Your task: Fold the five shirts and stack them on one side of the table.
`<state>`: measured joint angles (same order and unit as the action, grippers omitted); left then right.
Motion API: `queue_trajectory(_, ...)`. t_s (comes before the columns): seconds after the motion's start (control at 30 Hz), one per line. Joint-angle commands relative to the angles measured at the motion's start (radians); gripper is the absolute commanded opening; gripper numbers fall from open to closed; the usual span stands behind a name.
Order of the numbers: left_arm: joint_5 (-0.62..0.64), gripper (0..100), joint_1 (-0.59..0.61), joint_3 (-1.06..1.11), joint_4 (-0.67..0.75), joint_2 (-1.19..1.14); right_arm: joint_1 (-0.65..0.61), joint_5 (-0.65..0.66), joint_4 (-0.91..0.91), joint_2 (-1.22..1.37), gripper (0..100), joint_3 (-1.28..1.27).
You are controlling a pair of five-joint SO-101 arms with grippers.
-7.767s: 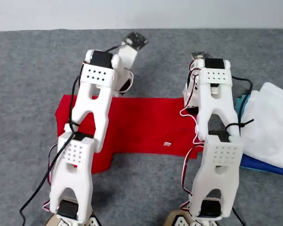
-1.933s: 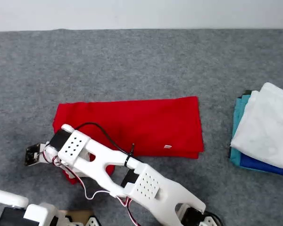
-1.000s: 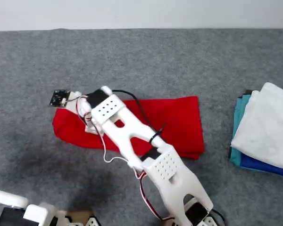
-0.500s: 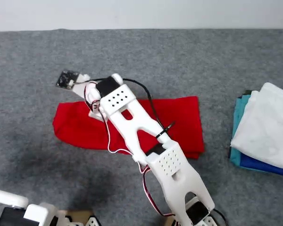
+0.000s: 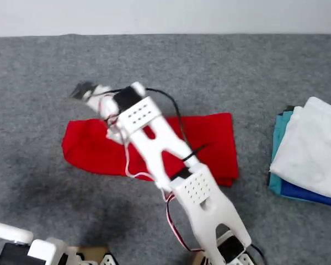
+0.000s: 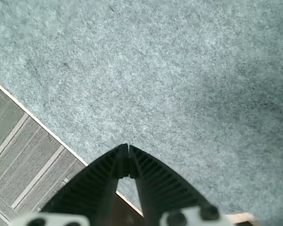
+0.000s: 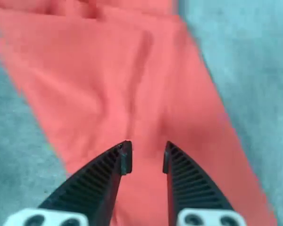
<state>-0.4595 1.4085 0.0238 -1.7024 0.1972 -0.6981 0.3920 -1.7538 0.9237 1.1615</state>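
A red shirt [image 5: 209, 144] lies folded into a long strip in the middle of the grey table [image 5: 237, 72]. My right arm [image 5: 154, 138] stretches diagonally across it to its far left end. In the right wrist view my right gripper [image 7: 145, 157] hangs open just above the red shirt [image 7: 108, 84], with nothing between its fingers. On the right side sits a stack of folded shirts, a white one [image 5: 314, 146] on top of a teal one [image 5: 278, 138] and a blue one [image 5: 303, 193]. My left gripper [image 6: 128, 157] is shut over bare carpet by the table's edge.
Part of my left arm [image 5: 8, 233] shows at the near left corner of the table. A tiled floor [image 6: 19, 150] lies beyond the table edge in the left wrist view. Bare carpet stretches behind the red shirt and to its left.
The right arm swung from the shirt's near left corner toward the back, carrying the protruding red flap up onto the shirt. The wrist has since risen slightly toward the back.
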Motion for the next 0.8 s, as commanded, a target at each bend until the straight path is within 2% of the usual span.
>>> queue_trajectory(0.0,-0.032,1,-0.003,-0.004,-0.021,0.044,0.093,-0.074,-0.045,-0.107,13.4,0.011)
queue_trajectory(0.17,-0.094,1,-0.002,-0.004,-0.043,0.044,0.196,-0.158,-0.045,-0.277,15.0,-0.189)
queue_trajectory(0.4,-0.129,1,-0.003,-0.004,-0.052,0.044,0.39,-0.376,-0.042,-0.47,17.5,-0.488)
queue_trajectory(0.57,-0.144,1,-0.028,-0.002,-0.052,0.041,0.496,-0.474,-0.024,-0.45,32.8,-0.543)
queue_trajectory(0.77,-0.137,1,-0.097,-0.002,-0.052,0.044,0.512,-0.539,0.081,-0.318,32.9,-0.543)
